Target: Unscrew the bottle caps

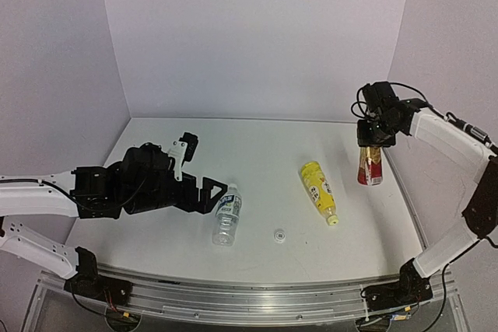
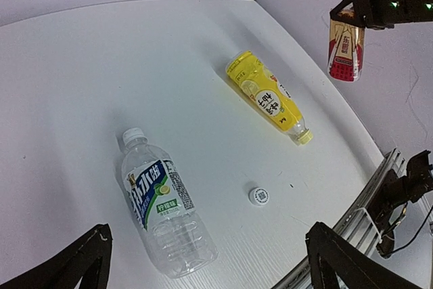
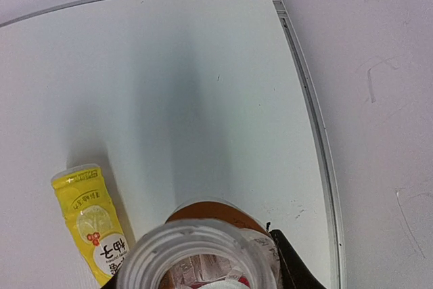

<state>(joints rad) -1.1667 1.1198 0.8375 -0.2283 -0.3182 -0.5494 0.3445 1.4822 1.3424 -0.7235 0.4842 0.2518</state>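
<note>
Your left claw (image 1: 204,167) is spread wide with nothing in it, hovering just beside the clear bottle (image 1: 227,214). That one lies flat on the table (image 1: 156,239), long axis roughly near-to-far, white-topped neck pointing away from the arm bases. It looks close to empty, so I'd expect it to be light, thin-walled and easy to crush, and it'll roll if you nudge it. Grab the labelled middle, not the soft lower body.

Just to its right sits a loose cap (image 1: 278,235), on its own and touching nothing.

The yellow bottle (image 1: 319,190) lies on a diagonal, base toward the far side and yellow cap aimed at the near-right. You can't tell the fill through the wrap. The wrap is probably slick, so pinch the shoulder below the cap.

Far right, your right claw (image 1: 372,139) is closed narrow around the neck of the amber bottle (image 1: 370,169). It hangs upright, mouth up, seemingly clear of the table. In the wrist view its mouth looks open. Neck threads are the stiff part, so that's a decent hold.
</note>
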